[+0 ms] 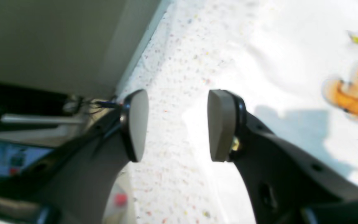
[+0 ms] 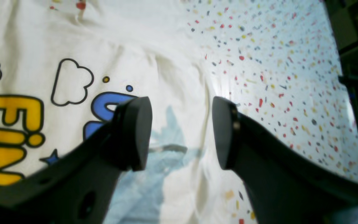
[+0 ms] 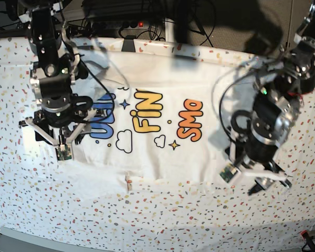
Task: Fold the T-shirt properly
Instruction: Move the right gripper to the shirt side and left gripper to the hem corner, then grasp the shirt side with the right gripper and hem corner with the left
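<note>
Two hands hover over the T-shirt (image 3: 157,105), which lies on the speckled desk (image 3: 163,220) print side up, its length running across the base view. The garment appears partly folded: one long side looks doubled over, since only the beginnings of the printed lines show, and the other side fold is judged still to be made. The left hand (image 1: 177,124) has its jaws apart and empty, poised just off the hem end of the shirt above bare desk. The right hand (image 2: 182,133) likewise stands apart and grips nothing, positioned over the collar end, beside the blue lettering.
</note>
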`<action>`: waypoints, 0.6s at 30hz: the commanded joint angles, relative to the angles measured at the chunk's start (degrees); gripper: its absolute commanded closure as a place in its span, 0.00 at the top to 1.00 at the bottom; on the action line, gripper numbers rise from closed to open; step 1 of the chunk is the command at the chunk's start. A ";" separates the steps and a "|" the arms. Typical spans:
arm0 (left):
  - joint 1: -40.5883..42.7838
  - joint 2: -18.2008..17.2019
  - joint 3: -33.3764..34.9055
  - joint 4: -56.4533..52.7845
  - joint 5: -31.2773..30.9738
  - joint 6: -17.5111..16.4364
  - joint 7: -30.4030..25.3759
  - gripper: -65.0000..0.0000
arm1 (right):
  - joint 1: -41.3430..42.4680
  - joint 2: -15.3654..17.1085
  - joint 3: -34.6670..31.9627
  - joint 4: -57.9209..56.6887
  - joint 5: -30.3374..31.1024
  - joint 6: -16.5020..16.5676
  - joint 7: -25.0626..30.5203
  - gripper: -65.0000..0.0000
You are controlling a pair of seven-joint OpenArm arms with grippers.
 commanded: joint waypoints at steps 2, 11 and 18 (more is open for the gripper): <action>-3.67 -0.61 -4.22 -5.88 -4.87 0.24 -3.15 0.46 | 2.16 0.48 1.64 -1.07 0.33 0.22 1.03 0.60; -21.81 -0.46 -12.13 -47.50 -31.47 -24.39 -13.31 0.46 | 6.71 0.50 8.46 -5.53 8.48 3.17 0.72 0.72; -36.68 3.48 -12.09 -83.25 -38.66 -36.99 -16.06 0.46 | 6.97 0.46 9.07 -5.51 11.15 4.83 -0.04 0.72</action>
